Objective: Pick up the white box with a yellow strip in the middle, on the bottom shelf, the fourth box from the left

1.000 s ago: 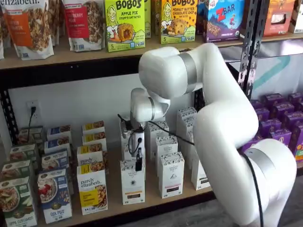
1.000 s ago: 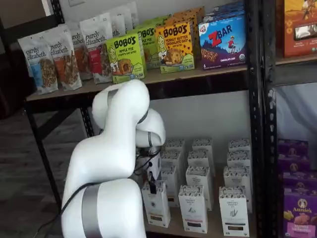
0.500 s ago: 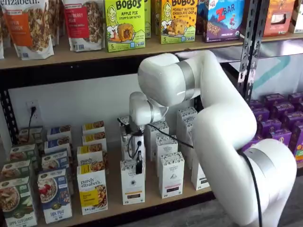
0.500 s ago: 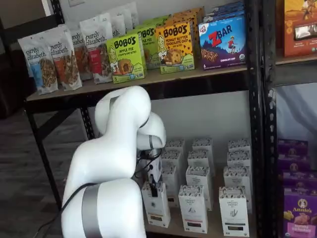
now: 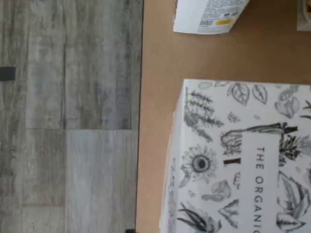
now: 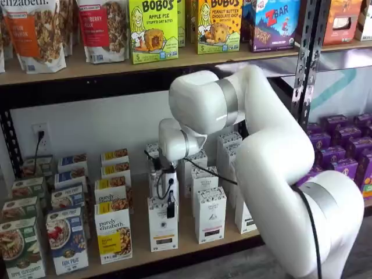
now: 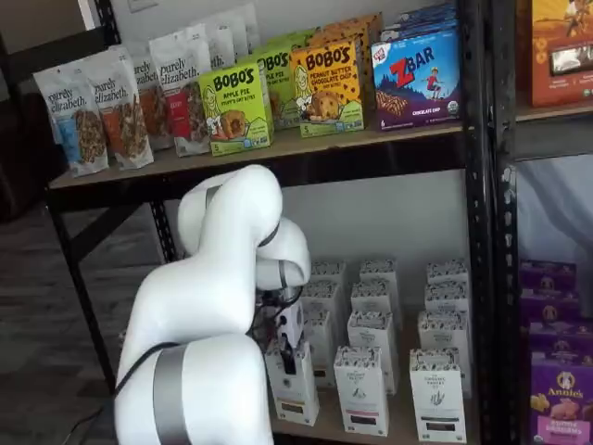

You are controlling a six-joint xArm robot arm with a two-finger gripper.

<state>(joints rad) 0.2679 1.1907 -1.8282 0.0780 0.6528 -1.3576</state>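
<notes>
Directly under the tool (image 6: 170, 206), the white box (image 6: 163, 226)

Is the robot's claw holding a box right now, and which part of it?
Nothing seems held yet. The gripper hangs at the top of the white box, which stands on the bottom shelf; no closed grip shows.

This is looking like a small grocery shop or a mock-up of one: a black steel rack with light-brown wooden boards (image 6: 87, 70) is carrying packaged food in tidy facing rows. Green and yellow snack-bar cartons (image 6: 153, 29) and granola pouches (image 7: 76, 116) are standing on the higher board, while rows of tall white cartons with grey leaf-patterned tops (image 7: 437, 394) and purple boxes (image 6: 343, 145) are lining the lower level. Grey wood-plank flooring (image 5: 68, 121) is running below the shelf edge.
</notes>
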